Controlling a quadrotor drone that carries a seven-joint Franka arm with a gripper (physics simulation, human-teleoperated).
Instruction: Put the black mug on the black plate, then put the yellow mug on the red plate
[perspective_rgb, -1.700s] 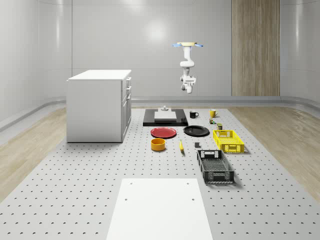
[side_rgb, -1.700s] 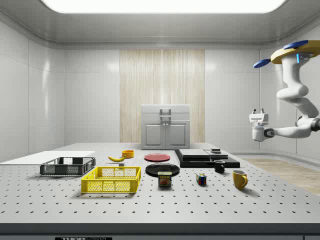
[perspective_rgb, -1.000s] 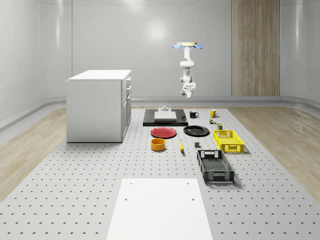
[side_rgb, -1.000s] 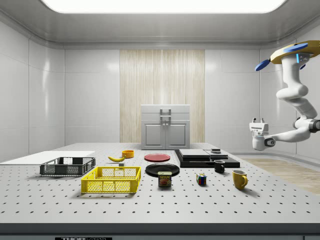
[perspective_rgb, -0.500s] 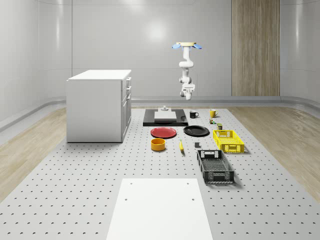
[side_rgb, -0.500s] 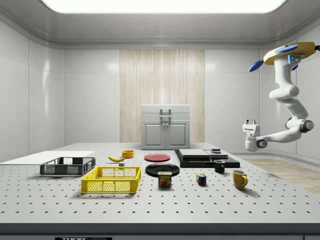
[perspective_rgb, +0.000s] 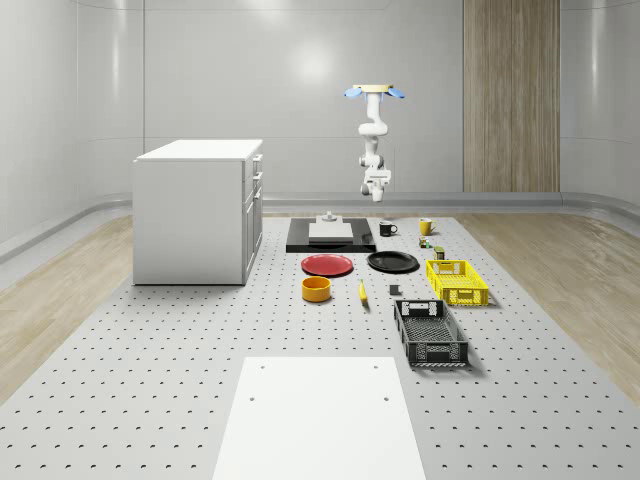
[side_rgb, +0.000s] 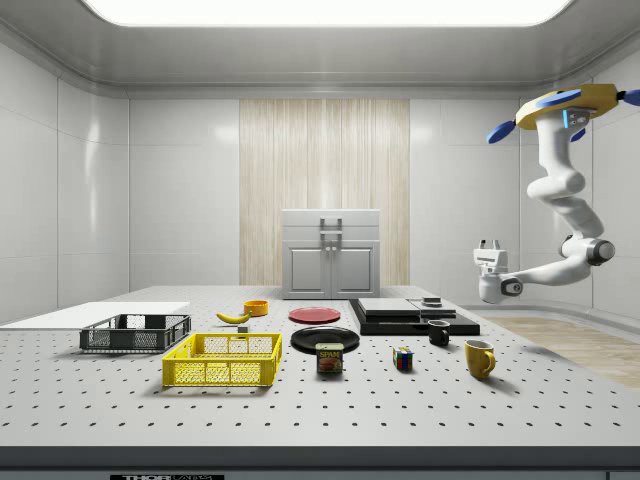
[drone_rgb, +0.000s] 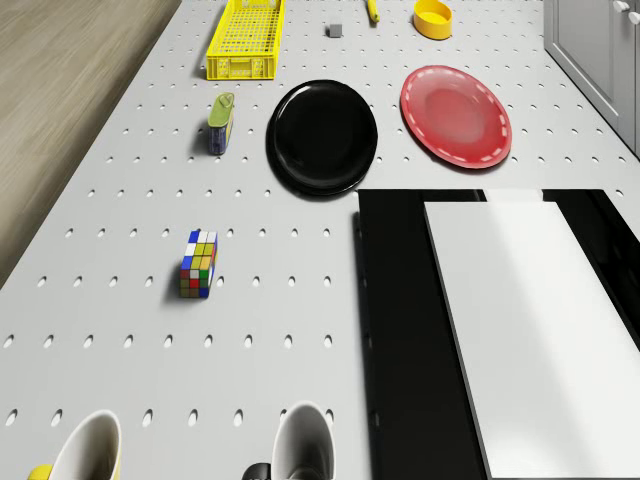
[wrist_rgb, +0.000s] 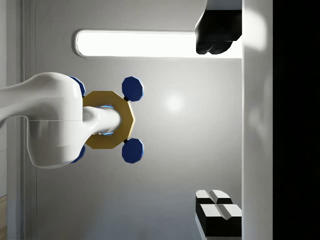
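Since the earlier frames the drone shifts toward the side view's left and a bit lower, arm swinging with it; the tool now sits closer to the tabletop's far right end instead of off past it. Mugs, plates, crates unmoved.

Drone hovers in the air above the tabletop's far end, near the black slab, well above everything. Arm hangs down and bends; the tool points upward, fingers spread wide, nothing between them. Tool hangs high over the area just past the black mug, not touching anything.

Black mug stands upright on the tabletop beside the slab, apart from the black plate. Yellow mug stands upright near it, closer to the side camera, well apart from the red plate. Both plates are bare, side by side just past the slab.

Also on the tabletop: Rubik's cube, a can, yellow crate, black crate, yellow bowl, banana. White cabinet at the whole-scene view's left.
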